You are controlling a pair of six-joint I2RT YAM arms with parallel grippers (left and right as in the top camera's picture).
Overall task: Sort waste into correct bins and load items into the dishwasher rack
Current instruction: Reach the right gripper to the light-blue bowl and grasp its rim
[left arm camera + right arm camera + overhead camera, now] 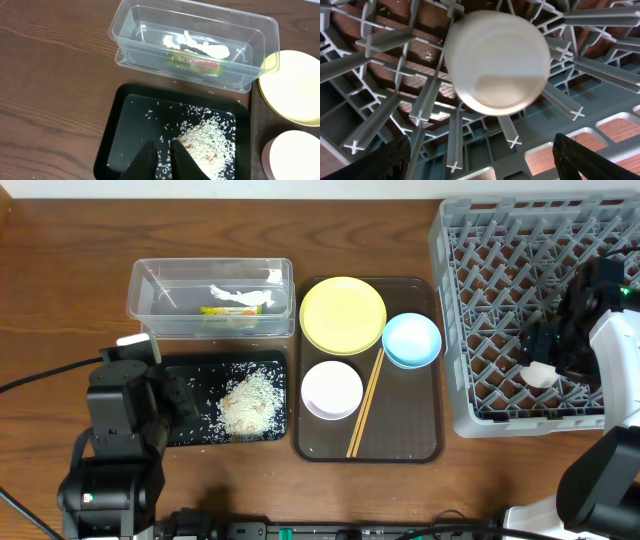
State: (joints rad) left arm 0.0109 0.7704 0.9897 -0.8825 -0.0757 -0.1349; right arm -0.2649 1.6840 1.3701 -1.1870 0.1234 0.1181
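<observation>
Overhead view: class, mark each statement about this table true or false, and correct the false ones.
1. The crumpled green-and-white food wrapper lies in the clear plastic rectangular tub. True.
2. The loose white rice-like scraps lie in that clear tub. False: the rice scraps lie in the shallow glossy black rectangular tub.
3. The small pale cup is inside the large grey lattice dishwasher rack. True.
4. The light blue bowl stands in that rack too. False: the light blue bowl sits on the flat brown tray, beside the round yellow plate.
5. The pair of long wooden chopsticks lies on the tray. True.
</observation>
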